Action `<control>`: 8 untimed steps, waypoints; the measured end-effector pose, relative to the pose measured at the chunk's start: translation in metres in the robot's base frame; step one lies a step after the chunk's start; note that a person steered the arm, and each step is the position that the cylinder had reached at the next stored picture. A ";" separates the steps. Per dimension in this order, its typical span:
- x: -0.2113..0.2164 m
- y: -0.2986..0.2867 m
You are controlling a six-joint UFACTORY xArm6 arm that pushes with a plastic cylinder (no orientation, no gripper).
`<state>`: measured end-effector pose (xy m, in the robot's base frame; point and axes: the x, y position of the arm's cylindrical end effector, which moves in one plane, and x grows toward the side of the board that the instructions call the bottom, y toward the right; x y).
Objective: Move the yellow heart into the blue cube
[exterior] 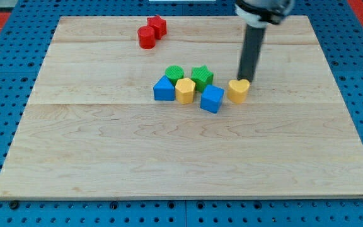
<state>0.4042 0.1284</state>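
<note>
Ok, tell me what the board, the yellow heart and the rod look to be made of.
Board: pale wood, judging by the grain lines and plank seams, matte.
Yellow heart: probably plastic, uniform colour with a soft sheen.
Rod: dark, smooth, metal or plastic, I cannot tell which; my tip sits at the heart's upper edge.

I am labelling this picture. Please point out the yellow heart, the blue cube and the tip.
yellow heart (237, 91), camera view, its top face.
blue cube (212, 99), camera view, its top face.
my tip (244, 79), camera view, the rod's lower end.

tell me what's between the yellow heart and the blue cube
Nothing: in the camera view only a narrow strip of bare board separates the yellow heart from the blue cube. My tip sits at the heart's top-right edge.
</note>
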 end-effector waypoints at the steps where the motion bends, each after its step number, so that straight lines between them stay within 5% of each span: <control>1: 0.003 -0.004; 3: 0.022 -0.030; 4: 0.072 0.023; 6: 0.059 -0.080; 8: 0.060 -0.092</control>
<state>0.4643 0.0362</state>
